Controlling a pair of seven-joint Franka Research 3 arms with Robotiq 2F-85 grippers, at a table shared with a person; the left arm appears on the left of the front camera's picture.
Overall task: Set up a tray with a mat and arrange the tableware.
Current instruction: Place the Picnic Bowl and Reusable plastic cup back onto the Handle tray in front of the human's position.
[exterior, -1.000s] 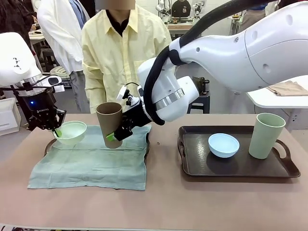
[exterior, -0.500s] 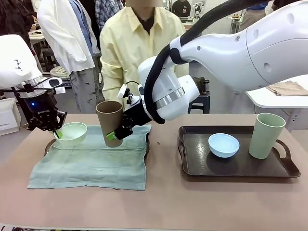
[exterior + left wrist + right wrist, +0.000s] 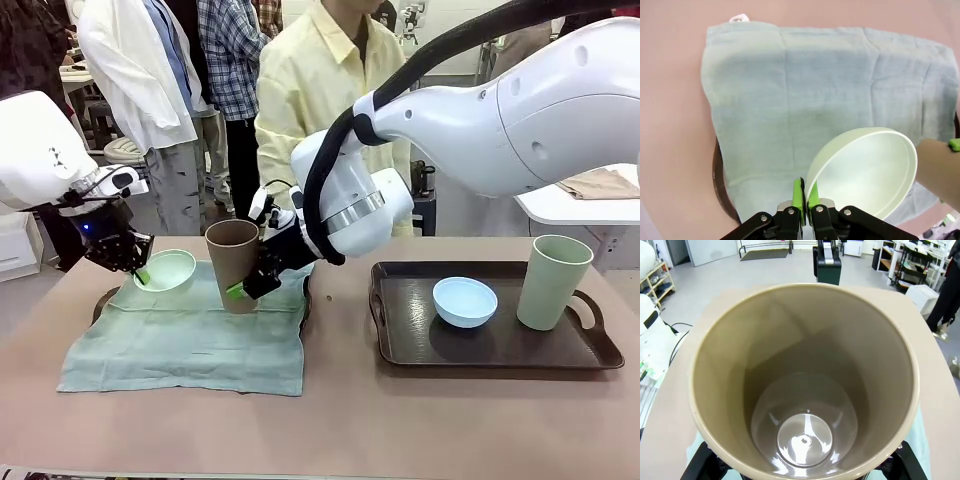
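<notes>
The left tool (image 3: 140, 272) pinches the smooth mint bowl (image 3: 168, 270) by its thin rim over the wrinkled cloth mat (image 3: 190, 345), at its 10 o'clock corner. The right tool (image 3: 240, 288) clasps the tilted matte brown tumbler (image 3: 234, 262) near 12 o'clock. The mat's 6 o'clock half lies bare.

table (image 3: 350, 430) — pinkish-brown | left tray (image 3: 100, 303) draped with grey-green mat (image 3: 190, 345) | right tray (image 3: 420, 340) — dark, set apart

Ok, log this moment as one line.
left tool: shut on mint bowl rim | right tool: gripping brown tumbler, tilted over mat | bare tray: blue bowl, green tumbler
</notes>
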